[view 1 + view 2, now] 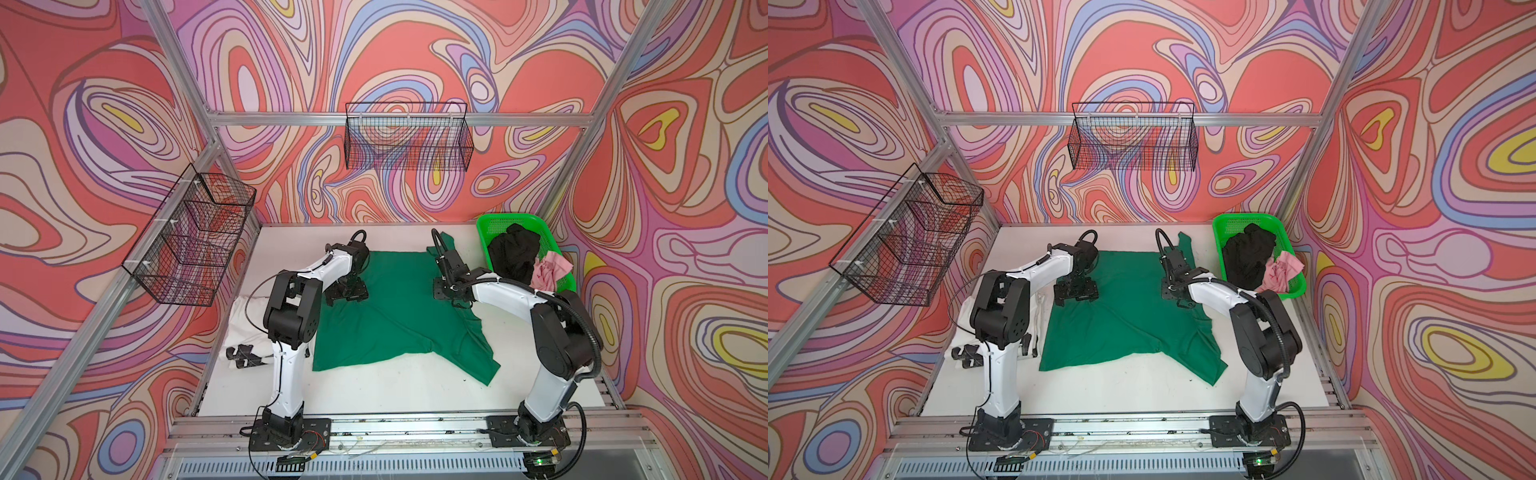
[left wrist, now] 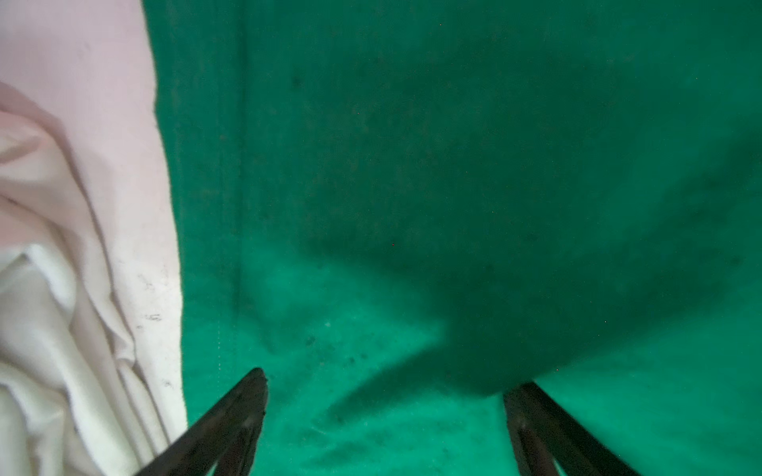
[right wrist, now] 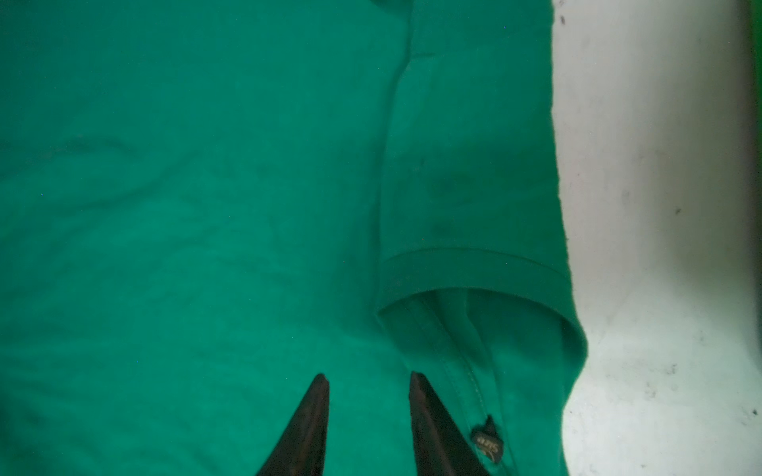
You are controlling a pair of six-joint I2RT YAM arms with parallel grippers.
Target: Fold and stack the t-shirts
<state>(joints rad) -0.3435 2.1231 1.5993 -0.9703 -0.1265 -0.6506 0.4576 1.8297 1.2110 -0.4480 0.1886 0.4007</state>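
Green t-shirt (image 1: 386,316) | left hand (image 2: 391,378) wide open above it | right hand (image 3: 369,377) narrowly open over it

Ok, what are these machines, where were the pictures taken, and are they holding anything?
Two robot arms, the left arm and the right arm, each with a pincer gripper. Two pictures look down from above; two come from wrist cameras. A dark green t-shirt lies spread on the table, a white t-shirt beside it; a black t-shirt and a pink t-shirt sit in a green basket. The left gripper is wide open above the green cloth, the right gripper less so. Neither visibly holds anything.
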